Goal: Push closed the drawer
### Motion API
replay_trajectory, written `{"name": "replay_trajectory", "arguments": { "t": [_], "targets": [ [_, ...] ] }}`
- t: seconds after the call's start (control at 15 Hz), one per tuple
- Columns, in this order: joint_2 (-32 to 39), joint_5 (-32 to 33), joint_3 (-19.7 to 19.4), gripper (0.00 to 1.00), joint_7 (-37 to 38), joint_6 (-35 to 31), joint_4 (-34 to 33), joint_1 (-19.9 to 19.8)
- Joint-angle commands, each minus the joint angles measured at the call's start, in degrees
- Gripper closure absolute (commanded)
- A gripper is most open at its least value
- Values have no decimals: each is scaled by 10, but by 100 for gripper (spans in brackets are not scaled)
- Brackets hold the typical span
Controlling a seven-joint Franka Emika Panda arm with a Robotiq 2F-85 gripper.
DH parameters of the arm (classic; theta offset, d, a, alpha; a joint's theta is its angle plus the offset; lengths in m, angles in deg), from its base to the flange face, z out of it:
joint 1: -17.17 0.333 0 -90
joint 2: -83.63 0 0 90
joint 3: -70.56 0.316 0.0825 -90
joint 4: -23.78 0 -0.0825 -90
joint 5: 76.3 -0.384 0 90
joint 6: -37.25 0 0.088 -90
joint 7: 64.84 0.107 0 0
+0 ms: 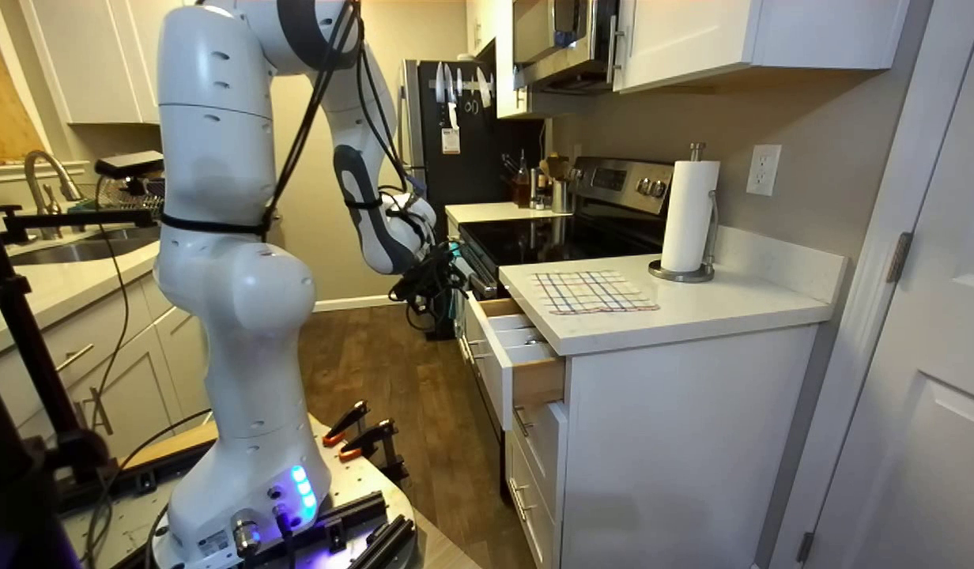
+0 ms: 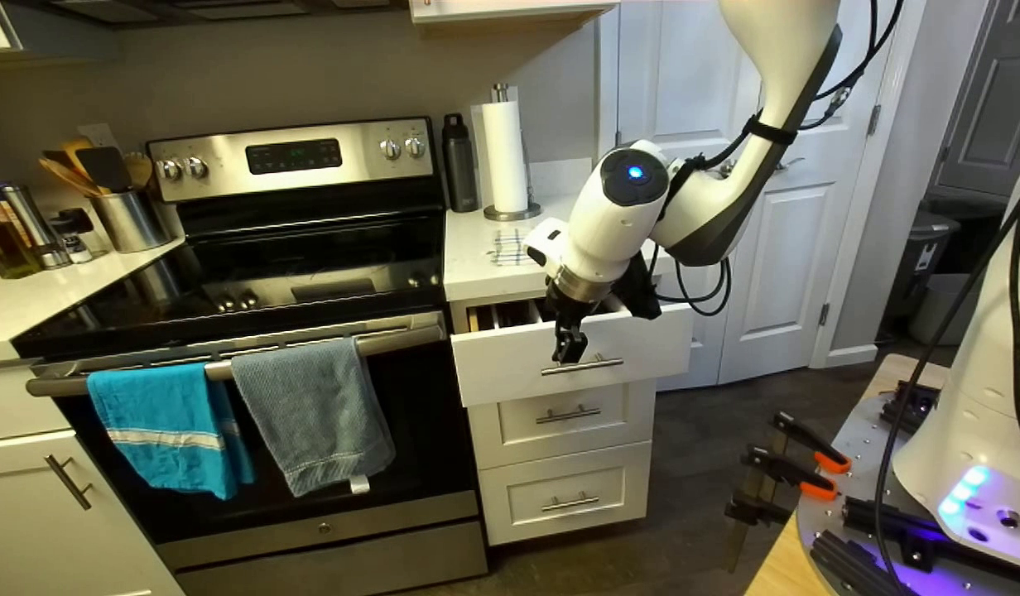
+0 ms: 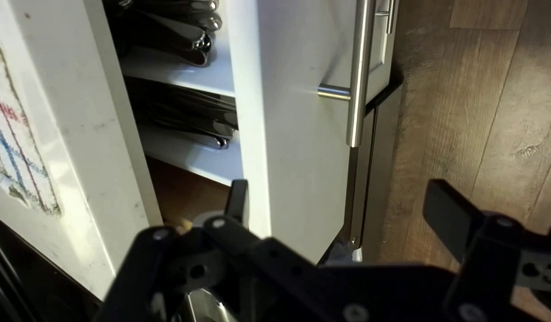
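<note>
White-painted, flat-fronted drawer [image 3: 302, 156] between the jaws in the wrist view, part-way out from under the white, stone-like tabletop [image 1: 716, 304]. Looks like the lining-up step, ahead of the push. Find the jaws spread wide, holding nothing. Note one of the slim black fingertips [image 3: 237, 199] at the inner side of the drawer's front and its mate out over the brown plank floor [image 3: 472, 112]; cannot tell about contact. Calls next, probably, for drawing back clear of the rim, perhaps bringing the jaws together, then pressing squarely on the front until flush. Risks, if advanced as is, nipping the inner fingertip against the tabletop's edge.

Count one extended drawer with one straight, brushed-metal bar handle [image 3: 360, 67] farther along from the jaws in the wrist view; two white, panel-fronted lower drawers [image 2: 572, 436] below the jaws, with one bar handle each. Past the drawer from the jaws, on the tabletop, count one checked white cloth [image 1: 594, 292], one upright white paper roll [image 1: 688, 217] and one tall black bottle [image 2: 459, 170]. Off to one side of the jaws, well apart, count one turquoise towel [image 2: 166, 430] and one grey towel [image 2: 315, 418], both hanging. Cannot count the shiny metal cutlery [image 3: 208, 44] in the drawer: too bunched.
</note>
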Motion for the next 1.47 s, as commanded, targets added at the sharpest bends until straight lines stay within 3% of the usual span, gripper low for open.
{"name": "replay_trajectory", "arguments": {
  "t": [0.0, 0.4, 0.67, 1.4],
  "targets": [
    [8, 33, 6, 0, -7, 47, -5, 17],
    [51, 132, -1, 0, 25, 129, -46, 36],
    [74, 186, 4, 0, 38, 179, -75, 22],
    [104, 222, -6, 0, 66, 211, -82, -12]
  ]
}}
